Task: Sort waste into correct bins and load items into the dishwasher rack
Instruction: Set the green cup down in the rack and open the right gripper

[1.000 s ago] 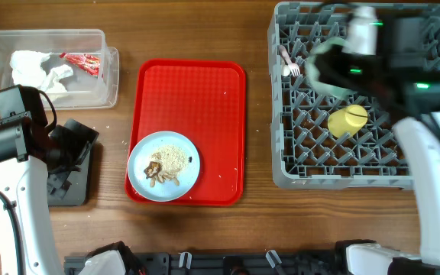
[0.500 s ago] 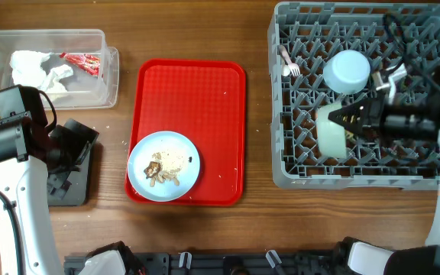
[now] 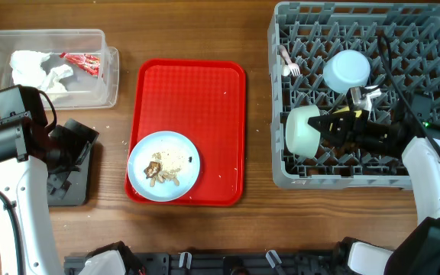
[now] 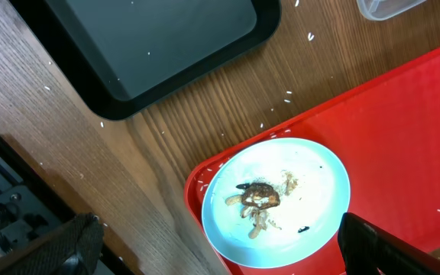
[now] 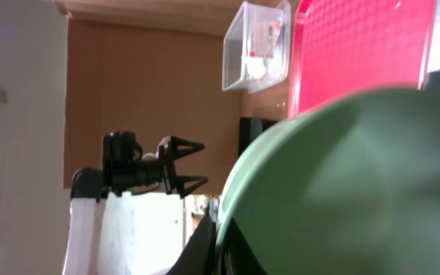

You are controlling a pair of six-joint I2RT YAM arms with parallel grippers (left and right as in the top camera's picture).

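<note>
Two grippers showing, right gripper (image 3: 325, 125) clamping on pale green bowl (image 3: 302, 131), holding it on edge inside dishwasher rack (image 3: 281, 180), near-left part, left gripper (image 3: 79, 142) hanging wide open, well left of rack.

Dishwasher rack (image 3: 278, 92): near rows obstructed by the tilted pale green bowl (image 3: 304, 131) and the right arm (image 3: 426, 164) lying across them. Light blue bowl (image 3: 347, 70) and fork (image 3: 287, 61) occupy mid-left. Far-right pegs free. Red tray (image 3: 193, 99): far half open.
</note>
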